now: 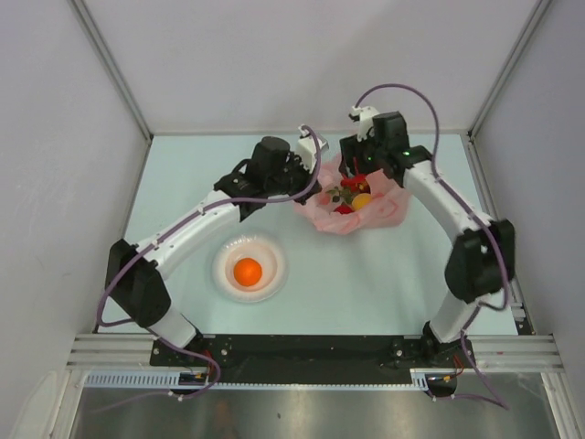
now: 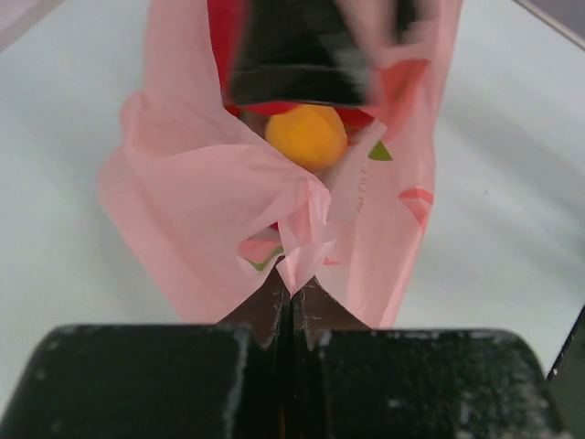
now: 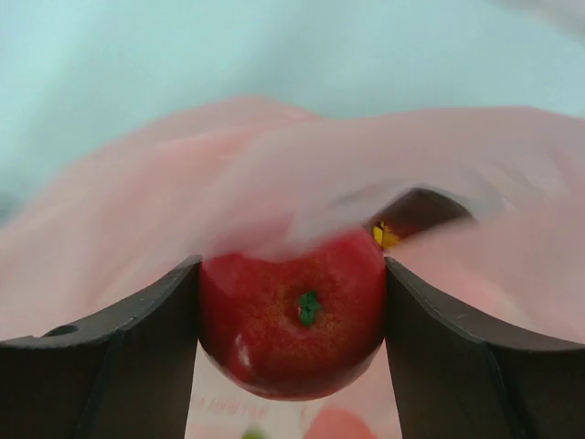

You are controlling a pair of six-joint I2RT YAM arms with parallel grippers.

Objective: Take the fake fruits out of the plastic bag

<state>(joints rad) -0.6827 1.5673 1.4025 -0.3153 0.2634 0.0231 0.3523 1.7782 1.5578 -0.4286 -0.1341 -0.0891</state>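
Observation:
The pink plastic bag [image 1: 352, 218] lies at the back of the table, its mouth held open. My left gripper [image 2: 292, 291] is shut on a pinched fold of the bag's rim [image 2: 306, 233]. Inside, a yellow-orange fruit [image 2: 306, 137] shows beside other red and dark fruits [image 1: 344, 208]. My right gripper [image 3: 292, 274] reaches down into the bag [image 3: 137, 210], and its two fingers [image 3: 137, 347] press both sides of a red apple [image 3: 292, 325]. An orange ball [image 1: 247, 271] rests on the white plate [image 1: 222, 261], out of the bag.
The white plate stands in front of the left arm [image 1: 183, 238], near the table's middle. The right arm [image 1: 457, 219] arches over the right side. White walls close in the table at the back and sides.

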